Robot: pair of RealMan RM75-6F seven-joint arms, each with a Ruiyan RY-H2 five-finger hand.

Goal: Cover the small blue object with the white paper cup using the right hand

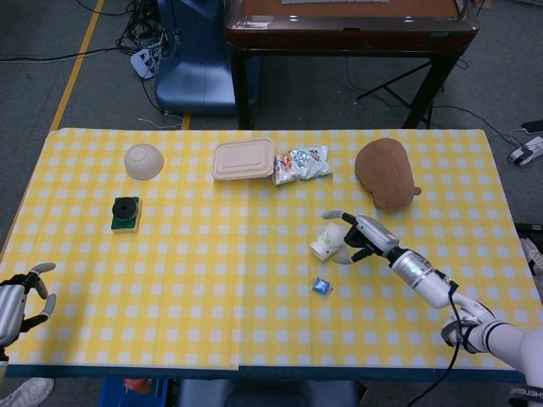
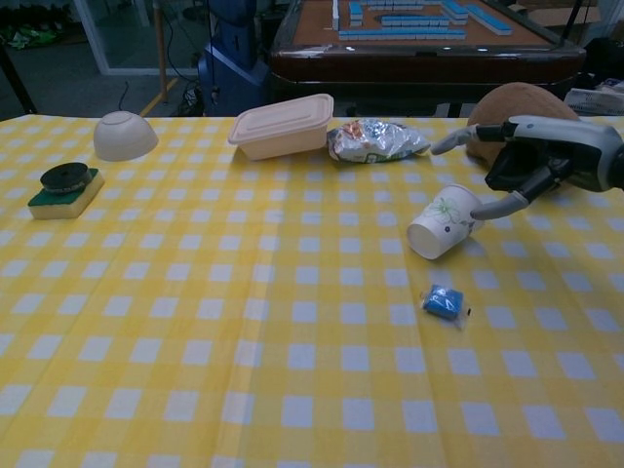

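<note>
The white paper cup (image 1: 326, 244) (image 2: 444, 225) lies tipped on its side on the yellow checked cloth, its base facing front-left. My right hand (image 1: 362, 236) (image 2: 534, 161) is just right of it with fingers spread; one fingertip is at the cup's rim and nothing is gripped. The small blue object (image 1: 321, 287) (image 2: 444, 302) lies on the cloth in front of the cup, apart from it and uncovered. My left hand (image 1: 19, 299) hovers at the table's front left corner, fingers apart and holding nothing.
At the back stand a beige lidded container (image 1: 243, 159), a foil snack bag (image 1: 301, 163), a brown plush lump (image 1: 386, 174) and an upturned white bowl (image 1: 144, 160). A sponge with a black disc (image 1: 126, 214) sits at the left.
</note>
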